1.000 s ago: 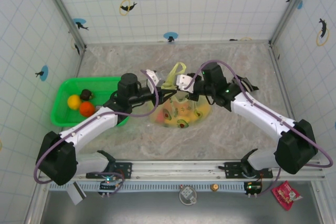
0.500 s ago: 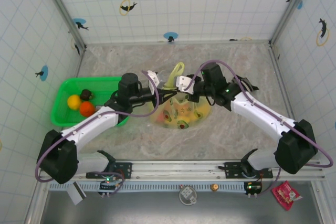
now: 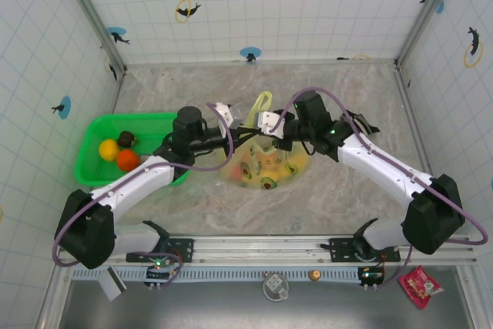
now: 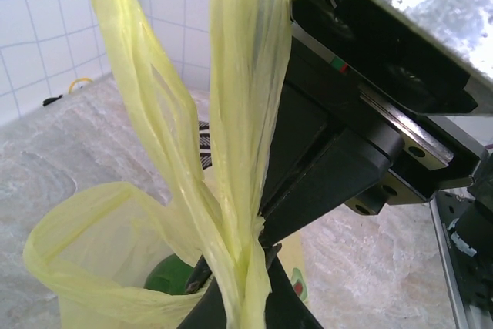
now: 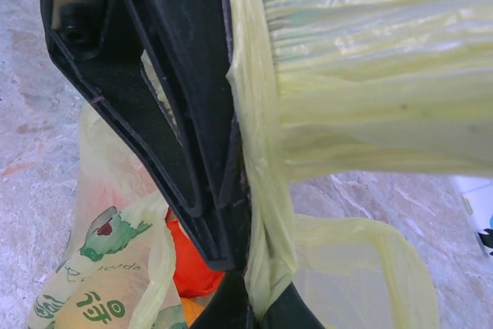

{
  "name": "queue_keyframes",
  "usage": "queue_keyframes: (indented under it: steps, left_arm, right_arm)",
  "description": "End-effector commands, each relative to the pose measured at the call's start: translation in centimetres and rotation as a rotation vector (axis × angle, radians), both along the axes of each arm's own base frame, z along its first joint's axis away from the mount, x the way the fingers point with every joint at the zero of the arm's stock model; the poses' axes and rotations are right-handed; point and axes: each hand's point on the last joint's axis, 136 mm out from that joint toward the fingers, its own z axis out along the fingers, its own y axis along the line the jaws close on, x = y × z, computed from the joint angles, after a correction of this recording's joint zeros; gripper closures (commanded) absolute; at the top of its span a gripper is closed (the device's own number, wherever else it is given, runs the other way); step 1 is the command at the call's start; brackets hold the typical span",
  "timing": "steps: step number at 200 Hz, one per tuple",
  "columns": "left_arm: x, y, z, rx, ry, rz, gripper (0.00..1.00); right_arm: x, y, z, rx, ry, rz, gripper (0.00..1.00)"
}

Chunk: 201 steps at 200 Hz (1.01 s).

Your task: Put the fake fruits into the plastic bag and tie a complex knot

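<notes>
Jaws of the left gripper (image 4: 245, 298) we find closed on a gathered handle strip of the plastic bag (image 4: 100, 260), the pale film rising taut from between its fingers; jaws of the right gripper (image 5: 258, 310) are likewise pinched on bunched film of the same bag. Seen from above, both grippers meet tip to tip over the bag's mouth, one handle loop (image 3: 260, 102) standing up behind them. We note the bag body lying on the marble table (image 3: 347, 90) beneath, holding several fake fruits (image 3: 267, 182). Further left, a green basket (image 3: 92, 125) holds three more: yellow, orange, dark brown
</notes>
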Motion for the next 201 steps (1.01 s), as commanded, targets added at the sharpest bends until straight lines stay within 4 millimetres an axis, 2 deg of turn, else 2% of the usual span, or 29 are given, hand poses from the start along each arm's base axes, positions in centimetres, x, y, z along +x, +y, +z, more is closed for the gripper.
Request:
queue_keyframes:
  steps: [1,24,27,37,53,69,73,82,117,133,149,168,201]
  left_arm:
    - [-0.3,0.0,1.0,-0.037,-0.037,-0.018,1.00]
    - [0.2,0.3,0.9,-0.036,-0.037,0.005,1.00]
    - [0.2,0.3,0.9,-0.036,-0.039,0.006,1.00]
    - [0.3,0.3,0.8,-0.034,-0.041,0.011,1.00]
    - [0.4,0.3,0.7,-0.030,-0.045,0.018,1.00]
    - [0.5,0.4,0.7,-0.029,-0.050,0.024,1.00]
    - [0.4,0.4,0.7,-0.029,-0.052,0.024,1.00]
    - [0.4,0.4,0.7,-0.029,-0.054,0.023,1.00]
    - [0.3,0.5,0.5,-0.027,-0.055,0.024,1.00]
    - [0.2,0.5,0.5,-0.026,-0.056,0.025,1.00]
    - [0.2,0.5,0.6,-0.027,-0.060,0.025,1.00]
    - [0.3,0.5,0.5,-0.025,-0.061,0.029,1.00]
    - [0.3,0.6,0.6,-0.026,-0.061,0.033,1.00]
  right_arm:
    - [0.7,-0.8,3.3,0.091,-0.069,-0.065,0.80]
    - [0.5,-2.7,6.8,0.296,-0.042,-0.175,0.52]
    - [0.5,-2.9,8.0,0.349,-0.045,-0.189,0.49]
    - [0.8,-4.1,10.1,0.477,0.013,-0.274,0.41]
    - [0.8,-4.9,13.1,0.610,0.155,-0.343,0.37]
    - [0.8,-4.6,14.5,0.633,0.264,-0.357,0.44]
    - [0.5,-4.2,14.1,0.614,0.309,-0.343,0.47]
    - [0.3,-3.9,14.5,0.624,0.350,-0.322,0.53]
    - [1.6,-3.7,16.5,0.702,0.617,-0.404,0.43]
    - [3.3,-4.4,16.6,0.727,0.709,-0.494,0.42]
    - [4.0,-4.3,16.1,0.704,0.783,-0.531,0.44]
    - [3.7,-3.7,15.8,0.666,0.838,-0.518,0.48]
    - [3.0,-3.3,15.4,0.650,0.884,-0.499,0.47]
